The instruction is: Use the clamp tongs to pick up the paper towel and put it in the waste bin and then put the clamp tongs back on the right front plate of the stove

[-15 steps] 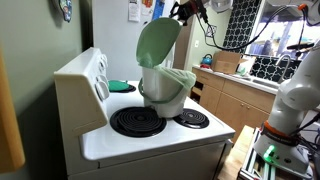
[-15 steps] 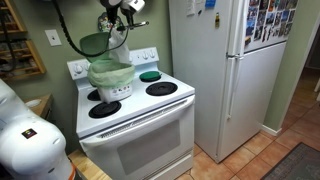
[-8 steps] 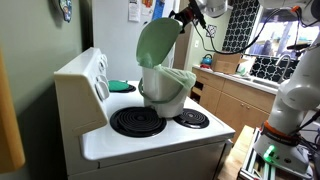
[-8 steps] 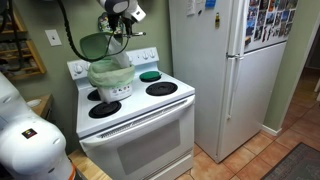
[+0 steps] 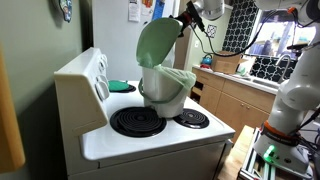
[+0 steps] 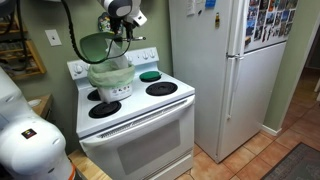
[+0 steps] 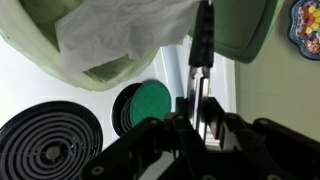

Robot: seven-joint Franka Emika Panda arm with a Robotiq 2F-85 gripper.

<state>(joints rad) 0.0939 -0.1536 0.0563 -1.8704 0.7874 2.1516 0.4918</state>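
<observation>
The cream-white waste bin (image 5: 168, 92) (image 6: 112, 82) stands on the white stove (image 5: 160, 140) (image 6: 140, 118) with its pale green lid (image 5: 157, 42) (image 6: 93, 44) flipped up. My gripper (image 5: 190, 15) (image 6: 122, 16) (image 7: 198, 118) hovers just above the bin, shut on the clamp tongs (image 7: 200, 70), which lie about level above the bin's opening. In the wrist view the tongs' black tips meet the edge of the white paper towel (image 7: 125, 28), which lies over the bin's green liner (image 7: 40, 50).
A green disc (image 5: 120, 86) (image 6: 149, 76) (image 7: 150, 103) lies on a back burner. Black coil burners (image 5: 138, 121) (image 6: 163, 89) are bare at the stove's front. A fridge (image 6: 230, 70) stands beside the stove, and wooden cabinets (image 5: 240, 95) behind it.
My gripper with the tongs has shifted slightly lower and closer to the bin's opening. The bin and lid have not moved.
</observation>
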